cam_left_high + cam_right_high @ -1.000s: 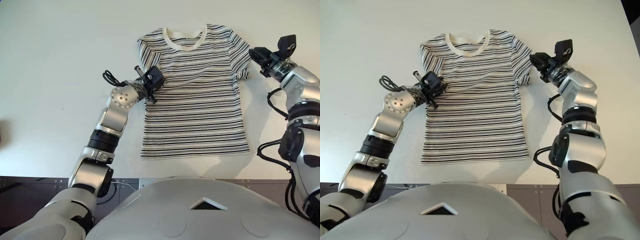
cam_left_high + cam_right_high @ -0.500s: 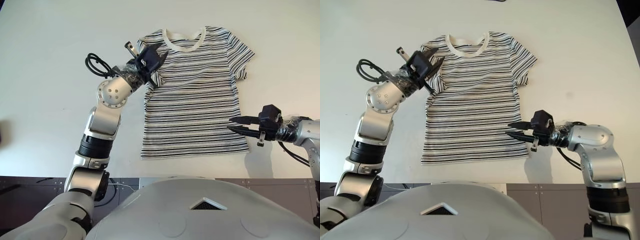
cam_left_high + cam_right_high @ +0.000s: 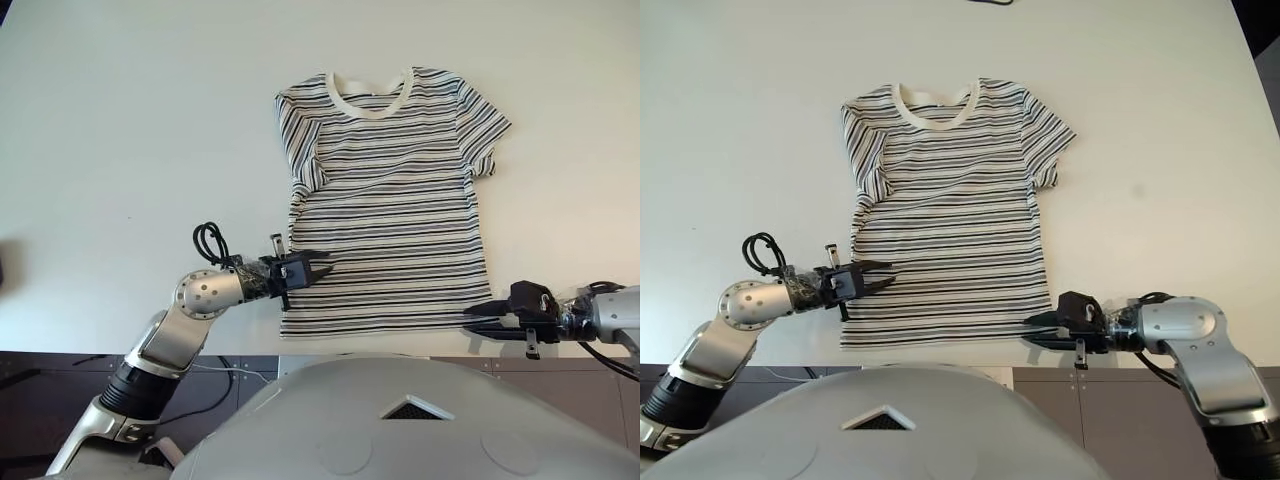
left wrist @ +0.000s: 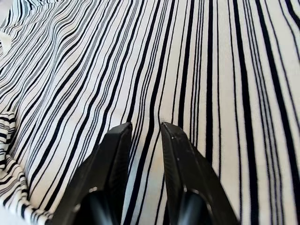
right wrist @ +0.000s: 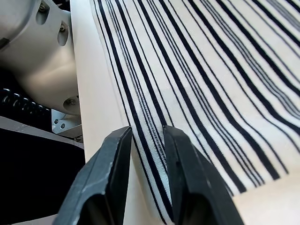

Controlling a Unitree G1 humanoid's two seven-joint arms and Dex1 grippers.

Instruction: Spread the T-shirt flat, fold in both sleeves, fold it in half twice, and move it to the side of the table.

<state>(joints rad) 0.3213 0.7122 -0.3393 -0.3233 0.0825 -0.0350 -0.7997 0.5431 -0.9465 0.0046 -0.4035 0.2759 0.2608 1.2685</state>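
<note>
With the T-shirt [image 3: 390, 190] flat on the table [image 3: 120, 120], my left gripper [image 3: 320, 268] and right gripper [image 3: 472, 325], narrowly parted and empty at its hem corners, should pinch both cloth layers evenly before lifting.

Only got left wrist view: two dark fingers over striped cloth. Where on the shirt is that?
Observer: Left gripper sits over the left side edge of the black-and-white striped T-shirt, just above the hem.
Operator: Right arm?
Observer: Right gripper is at the hem's right corner, fingers open.
Operator: Sleeves done?
Observer: Left sleeve lies folded in; right sleeve is spread out on the white table.
</note>
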